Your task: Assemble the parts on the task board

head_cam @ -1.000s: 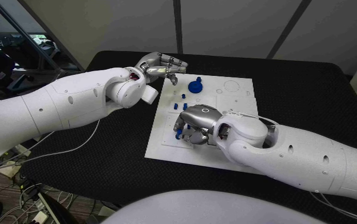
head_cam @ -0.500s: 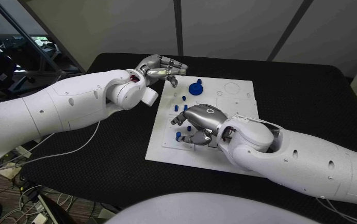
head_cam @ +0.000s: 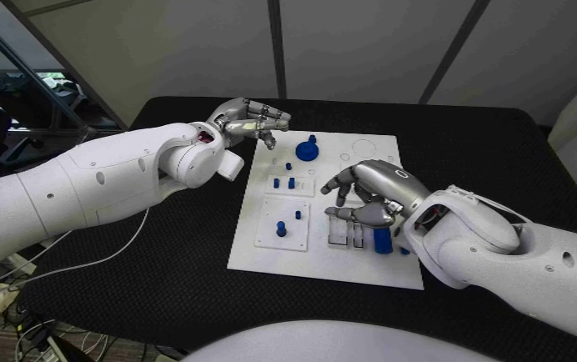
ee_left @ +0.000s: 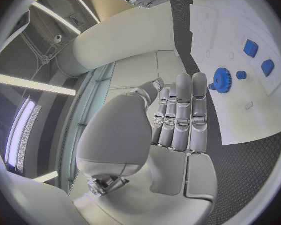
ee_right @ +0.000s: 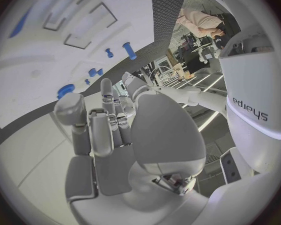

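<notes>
Head view: both hands' fingers empty, spread; blue peg [head_cam: 383, 240] lengthwise along board [head_cam: 271, 254].

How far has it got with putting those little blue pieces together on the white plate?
Partway, it seems. On the task board, a blue gear and several blue pegs already stand in place. A longer blue piece lies flat by the right hand, which hovers over the board holding nothing. The left hand waits at the far edge, also holding nothing. Some recesses look unfilled.
</notes>
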`<state>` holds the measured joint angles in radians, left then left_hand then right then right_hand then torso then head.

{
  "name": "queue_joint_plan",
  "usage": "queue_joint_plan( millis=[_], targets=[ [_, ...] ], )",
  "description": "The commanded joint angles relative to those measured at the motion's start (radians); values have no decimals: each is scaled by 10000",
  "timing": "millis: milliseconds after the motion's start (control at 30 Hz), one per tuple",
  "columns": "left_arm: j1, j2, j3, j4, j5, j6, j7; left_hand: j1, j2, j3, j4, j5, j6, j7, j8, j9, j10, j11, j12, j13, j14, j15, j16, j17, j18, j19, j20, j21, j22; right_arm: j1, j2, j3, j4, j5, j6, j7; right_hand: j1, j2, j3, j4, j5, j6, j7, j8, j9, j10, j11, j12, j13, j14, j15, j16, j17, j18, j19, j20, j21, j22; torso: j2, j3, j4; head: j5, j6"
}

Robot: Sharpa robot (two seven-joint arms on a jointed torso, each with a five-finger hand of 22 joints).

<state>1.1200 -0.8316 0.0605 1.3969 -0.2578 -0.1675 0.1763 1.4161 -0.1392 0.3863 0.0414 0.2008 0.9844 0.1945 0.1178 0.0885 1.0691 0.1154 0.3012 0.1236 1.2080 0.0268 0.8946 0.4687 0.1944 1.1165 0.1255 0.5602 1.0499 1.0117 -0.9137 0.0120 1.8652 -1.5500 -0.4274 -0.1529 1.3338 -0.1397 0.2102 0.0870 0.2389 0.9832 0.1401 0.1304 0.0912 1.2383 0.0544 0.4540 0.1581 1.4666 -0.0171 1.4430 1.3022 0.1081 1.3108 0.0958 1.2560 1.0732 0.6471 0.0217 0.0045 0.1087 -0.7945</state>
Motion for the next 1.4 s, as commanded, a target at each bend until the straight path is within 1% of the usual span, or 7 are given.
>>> queue_joint_plan(
  millis=[33, 133, 233, 400, 567, 900, 1400],
  targets=[
    [5, -49, 2, 44, 35, 135, 72, -12, 70, -36, -1, 24, -99, 4, 54, -15, -69, 0, 60, 12, -57, 33, -53, -11, -116, -3, 26, -47, -12, 9, -569, 38, 233, 1891, -327, -1176, -651, -153, -406, 422, 698, 300, -157, 194, 45, 645, -165, 585, 471, 663, -148, 177, 419, -125, 235, -149, 275, 373, -33, -14, -122, -200, 52],
    [1, -88, -2, 63, 35, 182, 161, -30, 47, -64, 1, 18, -106, 7, 61, -17, -79, 2, 75, 15, -62, 37, -55, -22, -118, -3, 28, -55, -18, 8, -1131, 57, 401, 2314, -270, -1719, -1085, -209, -920, 814, 1343, 529, -303, 441, 123, 1250, -309, 2563, 2659, 752, -273, 465, 945, -214, 469, -291, 579, 817, -49, -37, -204, -413, 88],
    [0, -101, -4, 81, 35, 245, 251, -223, -17, -204, 111, 7, -140, 8, 77, -26, -122, 18, 118, 23, -71, 61, -54, -58, -126, -9, 48, -99, -50, 0, -1521, 58, 548, 2373, -223, -2191, -1049, -9, -1538, 1178, 1412, 578, -397, 801, 310, 1494, -397, 6098, 7028, 831, -362, 766, 1520, -281, 615, -387, 807, 1153, -49, -42, -267, -559, 112],
    [-4, -129, -6, 104, 35, 281, 326, -320, -42, -290, 175, 9, -160, 6, 93, -31, -150, 19, 154, 30, -70, 68, -47, -82, -124, -7, 58, -134, -79, -71, -1924, 39, 827, 1364, -17, -3135, -924, 159, -2391, 1641, 1376, 579, -483, 1362, 702, 1942, -416, 8590, 10376, 892, -363, 954, 1922, -318, 716, -406, 966, 1422, -57, -19, -367, -690, 58],
    [-6, -138, -7, 118, 36, 273, 352, -320, -42, -290, 175, 9, -160, 6, 93, -31, -150, 19, 154, 30, -70, 68, -47, -82, -124, -7, 58, -134, -79, -294, -1993, 30, 944, 592, 337, -3776, -792, 240, -2816, 1893, 1367, 516, -504, 1640, 950, 2081, -449, 9046, 11104, 946, -391, 1080, 2209, -370, 836, -409, 1115, 1670, -80, -54, -376, -762, 54],
    [-7, -167, -8, 157, 36, 256, 349, -320, -42, -290, 175, 9, -160, 6, 93, -31, -150, 19, 154, 30, -70, 68, -47, -82, -124, -7, 58, -134, -79, -689, -1651, 23, 854, -26, 987, -4391, -848, 298, -3176, 2022, 1280, 363, -500, 1784, 1125, 2030, -434, 9024, 11187, 954, -377, 1101, 2258, -373, 836, -407, 1125, 1700, -48, -51, -349, -743, 62],
    [-9, -183, -9, 168, 36, 262, 314, -335, -31, -310, 194, 13, -163, 4, 105, -32, -158, 16, 173, 34, -67, 67, -41, -93, -122, -2, 61, -149, -92, -868, -1179, 18, 553, -147, 1374, -4650, -1053, 447, -3397, 2052, 1285, 368, -525, 1929, 1264, 2029, -448, 9018, 11275, 964, -380, 1124, 2314, -376, 841, -401, 1136, 1732, -44, -65, -342, -677, 39]
  ],
)
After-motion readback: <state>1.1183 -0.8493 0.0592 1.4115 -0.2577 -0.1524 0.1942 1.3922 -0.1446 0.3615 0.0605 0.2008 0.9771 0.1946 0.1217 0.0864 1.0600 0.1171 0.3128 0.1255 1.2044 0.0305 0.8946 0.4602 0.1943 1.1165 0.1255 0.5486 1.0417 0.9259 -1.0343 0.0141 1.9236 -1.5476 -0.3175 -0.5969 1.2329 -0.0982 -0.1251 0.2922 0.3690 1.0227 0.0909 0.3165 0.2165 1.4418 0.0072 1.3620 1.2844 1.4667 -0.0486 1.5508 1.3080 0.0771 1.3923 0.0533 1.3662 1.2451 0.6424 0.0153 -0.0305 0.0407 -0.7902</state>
